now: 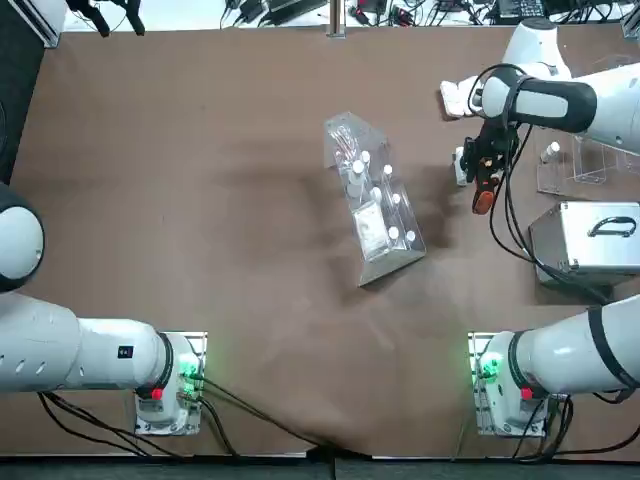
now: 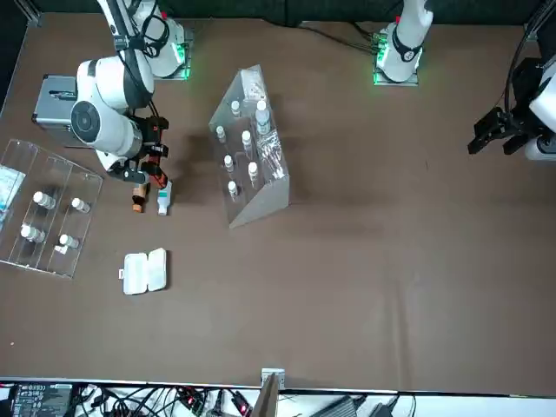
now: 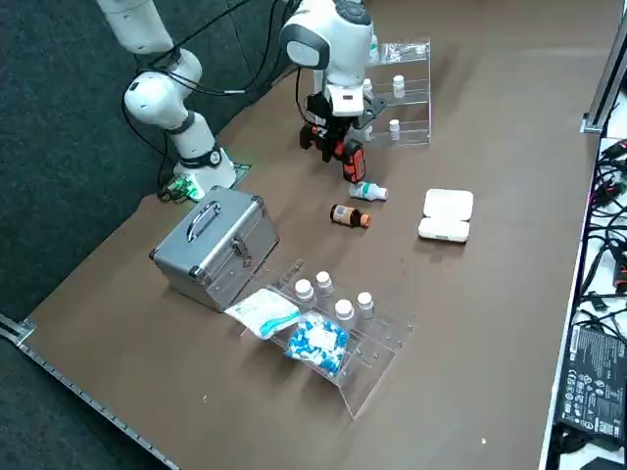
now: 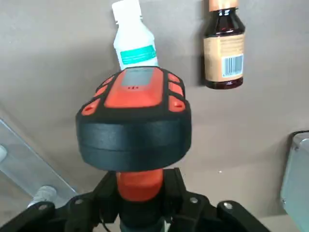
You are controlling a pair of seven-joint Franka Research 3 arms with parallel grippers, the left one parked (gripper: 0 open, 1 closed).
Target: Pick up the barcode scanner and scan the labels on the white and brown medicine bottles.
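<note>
My right gripper (image 4: 142, 193) is shut on the orange handle of the black barcode scanner (image 4: 134, 121), whose head hangs just above the two bottles. The white bottle (image 4: 133, 41) with a teal band lies on its side on the table. Beside it lies the amber-brown bottle (image 4: 223, 48), its barcode label facing up. From the right side, the scanner (image 3: 349, 157) hangs under the gripper (image 3: 338, 137), close over the white bottle (image 3: 370, 191), and the brown bottle (image 3: 348, 215) sits a little further out. From the front, the scanner (image 2: 155, 169) is over the white bottle (image 2: 163, 202) and the brown bottle (image 2: 138, 201).
A silver metal case (image 3: 211, 250) stands near the right arm's base. A clear rack of white-capped vials (image 3: 343, 323) sits at the table's right edge. Another slanted clear rack (image 1: 375, 200) fills the table's middle. A white hinged box (image 3: 446, 215) lies beyond the bottles.
</note>
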